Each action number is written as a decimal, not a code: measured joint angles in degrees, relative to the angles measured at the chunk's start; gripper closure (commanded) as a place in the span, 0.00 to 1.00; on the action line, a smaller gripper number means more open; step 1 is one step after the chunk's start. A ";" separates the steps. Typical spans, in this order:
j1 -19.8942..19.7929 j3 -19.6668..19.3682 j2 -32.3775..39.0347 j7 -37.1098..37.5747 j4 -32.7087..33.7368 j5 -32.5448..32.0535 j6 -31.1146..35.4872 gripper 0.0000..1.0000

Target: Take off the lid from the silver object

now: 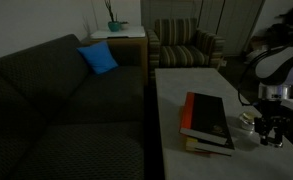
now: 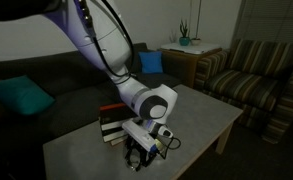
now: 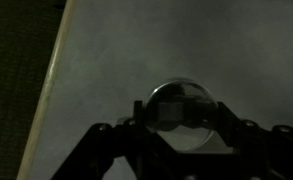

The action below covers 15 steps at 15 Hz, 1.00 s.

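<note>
The lid point(image 3: 181, 108) is a round shiny silvery disc, in the wrist view seen from above between my two fingers. My gripper point(image 3: 183, 120) is closed on its rim from both sides, low over the pale table point(image 3: 136, 50). The silver object stands uncovered on the table beside my gripper, and the lid is off it. In an exterior view my gripper point(image 1: 270, 136) points down at the table's near right part, beside the books. In an exterior view my gripper point(image 2: 142, 152) covers the lid.
A stack of black-and-orange books point(image 1: 208, 122) lies close beside my gripper, also seen in an exterior view point(image 2: 114, 122). A small pale shiny spot point(image 1: 245, 120) sits on the table between books and gripper. A dark sofa point(image 1: 56, 100) runs along the table's long edge point(image 3: 48, 90).
</note>
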 measured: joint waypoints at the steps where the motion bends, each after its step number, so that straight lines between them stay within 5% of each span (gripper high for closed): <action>1: 0.01 0.28 -0.02 -0.35 0.38 0.00 -0.49 0.55; 6: 1.15 0.06 -0.11 4.98 2.67 0.08 3.31 0.55; 10: 3.80 -2.21 -0.70 13.13 1.16 -0.06 16.89 0.55; 15: 7.93 -5.71 -3.70 22.78 -8.39 -0.05 34.38 0.55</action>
